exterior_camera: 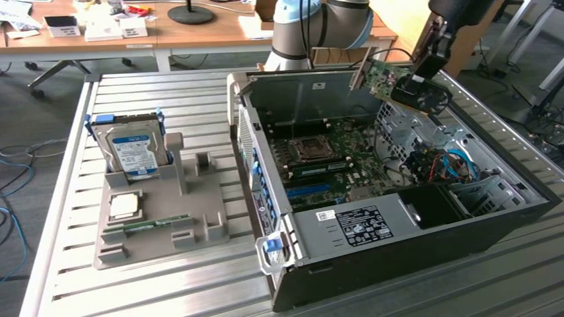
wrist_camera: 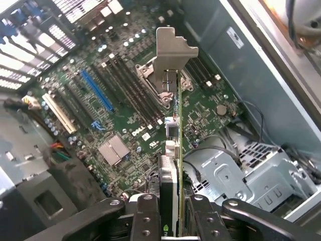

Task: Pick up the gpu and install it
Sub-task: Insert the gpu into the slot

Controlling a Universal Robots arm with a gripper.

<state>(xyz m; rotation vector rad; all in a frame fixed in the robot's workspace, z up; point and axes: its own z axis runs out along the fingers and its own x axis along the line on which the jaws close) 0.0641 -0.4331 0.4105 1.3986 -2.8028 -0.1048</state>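
Gripper [wrist_camera: 170, 216] pinched partway on gpu [exterior_camera: 387, 76] over open case [exterior_camera: 423, 254] — likely light, stiff, fragile bd; you'd hold edges — not components.

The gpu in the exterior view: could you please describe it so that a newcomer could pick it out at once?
Find the open computer case; above its far end the claw grips the gpu. It is a green card with a silver end bracket, held in the air, unlike the hard drive standing in the grey holder.
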